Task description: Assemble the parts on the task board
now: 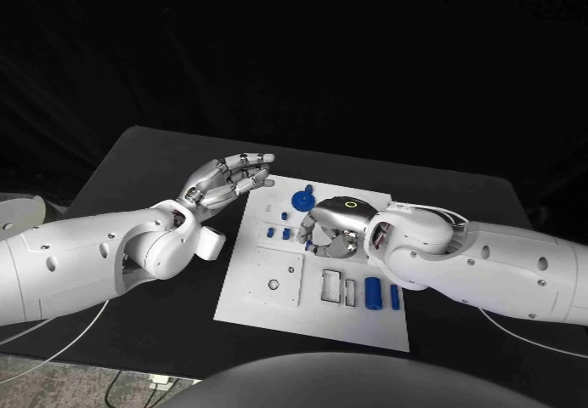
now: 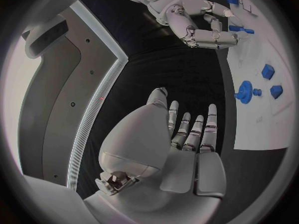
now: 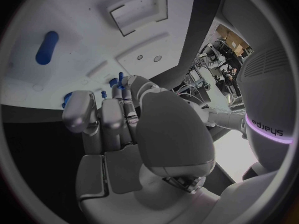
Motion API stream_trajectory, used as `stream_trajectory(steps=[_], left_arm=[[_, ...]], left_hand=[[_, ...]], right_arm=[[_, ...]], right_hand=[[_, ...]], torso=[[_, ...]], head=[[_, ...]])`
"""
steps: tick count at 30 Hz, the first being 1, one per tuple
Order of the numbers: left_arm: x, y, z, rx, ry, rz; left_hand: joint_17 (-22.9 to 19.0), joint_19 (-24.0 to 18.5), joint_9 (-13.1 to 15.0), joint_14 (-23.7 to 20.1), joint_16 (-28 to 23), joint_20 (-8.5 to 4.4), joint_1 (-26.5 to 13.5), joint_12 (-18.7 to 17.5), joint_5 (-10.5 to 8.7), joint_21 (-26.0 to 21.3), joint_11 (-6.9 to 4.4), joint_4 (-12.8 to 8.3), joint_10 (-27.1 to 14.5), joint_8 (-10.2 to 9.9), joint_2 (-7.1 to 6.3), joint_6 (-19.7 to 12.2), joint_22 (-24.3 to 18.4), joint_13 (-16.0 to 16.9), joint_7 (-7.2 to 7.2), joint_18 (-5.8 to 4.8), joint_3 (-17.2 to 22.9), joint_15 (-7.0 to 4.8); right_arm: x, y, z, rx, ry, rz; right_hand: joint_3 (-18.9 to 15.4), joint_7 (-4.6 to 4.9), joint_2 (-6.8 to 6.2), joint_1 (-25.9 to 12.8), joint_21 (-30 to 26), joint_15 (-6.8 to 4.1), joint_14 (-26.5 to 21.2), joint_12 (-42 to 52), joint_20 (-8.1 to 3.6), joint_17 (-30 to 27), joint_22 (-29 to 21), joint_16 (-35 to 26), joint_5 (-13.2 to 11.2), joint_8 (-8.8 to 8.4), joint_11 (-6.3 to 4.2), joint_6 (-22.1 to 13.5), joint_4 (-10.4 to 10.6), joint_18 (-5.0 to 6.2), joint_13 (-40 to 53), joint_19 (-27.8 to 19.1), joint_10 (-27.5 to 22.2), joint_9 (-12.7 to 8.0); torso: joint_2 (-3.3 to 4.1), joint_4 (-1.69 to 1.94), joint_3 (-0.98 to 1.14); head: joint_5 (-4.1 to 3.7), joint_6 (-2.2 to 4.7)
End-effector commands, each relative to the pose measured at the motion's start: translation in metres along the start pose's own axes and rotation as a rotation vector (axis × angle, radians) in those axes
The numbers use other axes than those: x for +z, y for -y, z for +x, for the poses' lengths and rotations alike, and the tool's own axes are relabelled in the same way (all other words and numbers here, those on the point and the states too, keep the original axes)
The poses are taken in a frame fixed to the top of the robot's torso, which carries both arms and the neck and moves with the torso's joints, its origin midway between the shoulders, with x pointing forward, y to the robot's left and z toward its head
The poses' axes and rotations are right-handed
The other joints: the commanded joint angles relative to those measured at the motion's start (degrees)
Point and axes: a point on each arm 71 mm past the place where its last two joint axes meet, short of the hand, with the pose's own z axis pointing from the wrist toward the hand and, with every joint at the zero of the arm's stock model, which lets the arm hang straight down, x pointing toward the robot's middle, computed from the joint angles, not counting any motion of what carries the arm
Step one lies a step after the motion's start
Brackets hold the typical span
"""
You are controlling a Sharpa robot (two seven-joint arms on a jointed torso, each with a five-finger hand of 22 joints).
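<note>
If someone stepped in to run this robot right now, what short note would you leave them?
Left hand: open, fingers spread, raised beside the task board's left far corner, holding nothing.
Right hand: raised over the board's middle, fingers curled at small blue parts; whether it grips one, I cannot tell.
On the board: blue gear at the far end, two blue cylinders near the right edge.
Done: unclear. Left: loose parts still to be assembled.
</note>
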Motion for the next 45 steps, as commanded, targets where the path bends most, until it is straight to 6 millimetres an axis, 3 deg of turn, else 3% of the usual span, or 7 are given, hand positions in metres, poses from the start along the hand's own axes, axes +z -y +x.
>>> stream_trajectory(steps=[1,5,20,37,45], left_arm=[[0.000,0.000,0.002,-0.014,-0.019,0.004],[0.000,-0.002,0.003,-0.017,-0.019,0.007],[0.000,-0.004,0.005,-0.025,-0.015,0.012],[0.001,-0.005,0.006,-0.031,-0.016,0.002],[0.001,-0.006,0.005,-0.033,-0.018,-0.007]], left_hand=[[0.04,0.40,-0.09,0.30,0.35,0.13,0.38,-0.12,0.32,0.14,0.47,0.02,0.08,-0.32,0.31,-0.15,-0.06,0.02,-0.39,-0.35,0.49,0.21],[0.14,0.54,-0.11,0.80,0.80,0.12,0.61,0.47,0.43,0.17,0.41,-0.01,0.23,-0.35,0.58,-0.08,-0.17,0.09,-0.30,-0.38,0.71,0.31],[0.39,1.37,-0.15,2.44,2.27,0.08,1.22,2.12,0.75,0.48,-0.17,0.01,0.95,-0.35,0.99,0.32,-0.47,0.29,0.09,-0.28,1.21,0.25],[0.42,1.53,-0.17,2.69,2.52,0.07,1.29,2.07,0.77,0.54,-0.13,0.07,0.97,-0.40,1.15,0.31,-0.53,0.28,0.06,-0.25,1.34,0.29],[0.43,1.64,-0.20,2.86,2.73,0.07,1.35,2.00,0.75,0.55,-0.33,0.12,0.91,-0.42,1.27,0.40,-0.66,0.25,0.55,-0.26,1.47,0.49]], right_arm=[[0.004,-0.005,0.006,-0.055,0.012,-0.034],[0.009,-0.012,0.014,-0.063,0.009,-0.056],[0.015,-0.025,0.032,-0.065,-0.013,-0.087],[0.010,-0.025,0.035,-0.059,-0.027,-0.083],[0.008,-0.026,0.037,-0.059,-0.042,-0.080]], right_hand=[[0.04,0.05,-0.44,0.22,0.11,0.36,0.12,-0.17,0.33,0.32,7.62,0.24,-0.33,-0.26,0.12,-0.24,-0.43,-0.12,0.00,0.04,0.46,-0.08],[0.02,0.04,-0.56,0.23,0.42,0.36,0.24,-0.12,0.35,0.71,7.70,0.54,-0.36,-0.31,0.10,-0.16,-0.56,-0.17,-0.01,0.12,0.66,-0.10],[-0.03,-0.03,-0.84,0.21,0.29,0.36,0.27,-0.15,0.37,0.82,7.67,0.67,-0.39,-0.38,0.09,-0.07,-0.74,-0.12,-0.06,0.04,0.79,-0.13],[-0.01,-0.10,-0.96,0.28,0.11,0.34,0.19,-0.18,0.38,0.67,7.61,0.60,-0.51,-0.47,0.04,-0.05,-0.92,-0.07,-0.10,-0.07,0.88,-0.17],[0.07,-0.09,-1.00,0.35,-0.43,0.32,-0.01,-0.18,0.38,0.29,7.47,0.37,-0.60,-0.67,0.03,-0.17,-1.08,0.04,-0.13,-0.32,0.98,-0.26]], torso=[[-0.10,0.13,0.06],[-0.07,-0.06,-0.03],[-0.12,0.09,-0.01],[-0.13,-0.03,-0.05],[-0.15,-0.07,-0.14]], head=[[0.23,0.00],[0.53,0.00],[1.03,0.00],[1.79,0.00],[1.74,0.00]])
